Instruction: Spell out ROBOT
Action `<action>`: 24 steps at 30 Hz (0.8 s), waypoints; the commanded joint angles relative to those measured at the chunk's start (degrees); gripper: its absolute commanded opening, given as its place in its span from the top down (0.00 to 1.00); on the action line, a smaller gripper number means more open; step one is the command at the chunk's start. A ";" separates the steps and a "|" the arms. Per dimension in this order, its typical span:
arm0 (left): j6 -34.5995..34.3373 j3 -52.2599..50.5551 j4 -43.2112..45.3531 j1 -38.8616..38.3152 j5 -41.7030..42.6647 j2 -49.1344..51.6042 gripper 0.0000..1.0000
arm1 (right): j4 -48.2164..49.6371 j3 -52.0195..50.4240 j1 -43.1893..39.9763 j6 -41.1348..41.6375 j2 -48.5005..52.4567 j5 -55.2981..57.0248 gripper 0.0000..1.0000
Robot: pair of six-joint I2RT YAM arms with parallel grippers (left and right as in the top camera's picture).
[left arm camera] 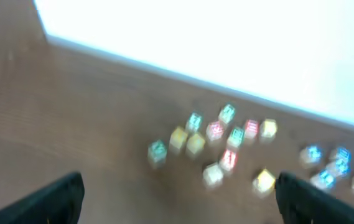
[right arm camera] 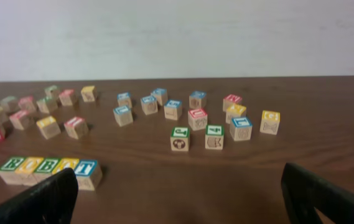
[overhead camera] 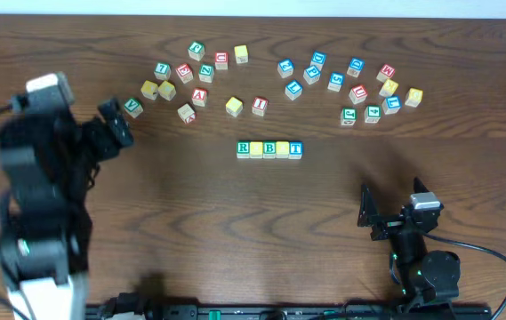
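Each wrist view cuts its gripper down to two dark fingertips. The right gripper (overhead camera: 368, 213) and left gripper (overhead camera: 116, 123) both stand wide open, holding nothing. Mid-surface (overhead camera: 190, 231), the five ROBOT cubes (overhead camera: 269, 149) touch in one row: two green-lettered, two yellow, one blue. Beyond lie a left cluster (overhead camera: 199, 96) and a right cluster (overhead camera: 336, 81), about thirteen loose cubes each. The left wrist view blurs their letters.

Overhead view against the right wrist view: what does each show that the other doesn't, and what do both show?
Only overhead: both arms whole, with the left gripper open beside the left-hand loose cubes and the right gripper open, set back from the row. Only right wrist: more than a thin strip of the white wall behind the table, and the cubes' side faces. Both: the finished row of five touching cubes spelling ROBOT, with loose cubes scattered beyond it.
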 commanded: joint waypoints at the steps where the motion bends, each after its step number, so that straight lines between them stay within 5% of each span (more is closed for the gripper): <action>1: 5.62 -14.99 11.13 0.24 0.83 -11.15 0.03 | -0.24 -0.13 -0.26 -0.50 -0.46 -0.13 0.01; 10: 12.13 -44.65 31.69 0.17 2.95 -36.02 0.03 | -0.24 -0.13 -0.26 -0.50 -0.46 -0.13 0.01; 24: 14.25 -60.72 32.17 0.20 2.89 -51.87 0.03 | -0.24 -0.13 -0.26 -0.50 -0.46 -0.13 0.01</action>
